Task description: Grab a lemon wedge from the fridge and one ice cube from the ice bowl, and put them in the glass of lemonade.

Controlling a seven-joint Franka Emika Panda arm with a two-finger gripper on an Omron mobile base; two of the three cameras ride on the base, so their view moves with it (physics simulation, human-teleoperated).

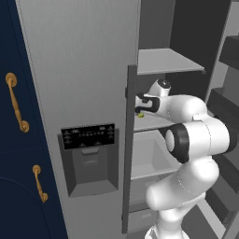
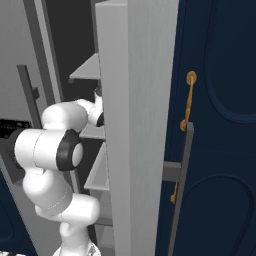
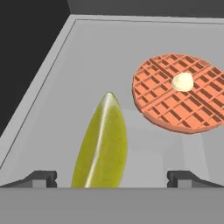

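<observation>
we count one claw (image 3: 112,177), one lemon wedge (image 3: 101,146), one waffle (image 3: 177,94) and one fridge (image 1: 84,70) on this side of the kitchen. in the hand view our two dark finger tips (image 3: 41,178) stand far apart at the bottom corners, the jaws spread as wide as they go, and the lemon wedge lies between them. whether either tip touches it we cannot tell; nothing is clamped.

the wedge is a smooth, glossy yellow-green sliver, pointed at its far end, with a pale streak down its length. it lies on a flat matte grey shelf (image 3: 78,65) with a raised rim along its left and far edges. beside it, to the right and a little apart, lies the round orange-red waffle, its face cut into a grid of small square pockets, with a small cream-coloured pat near its middle.

from the left base view we see our white arm reaching into the open fridge, the claw (image 1: 140,103) low over a middle shelf, with a speck of yellow-green (image 1: 139,113) just under it. the fridge is tall and light grey, with a black dispenser panel (image 1: 87,135) over a grey recess and a long dark vertical handle (image 1: 128,149). navy cabinets (image 1: 18,154) with brass handles (image 1: 16,100) flank it.
</observation>
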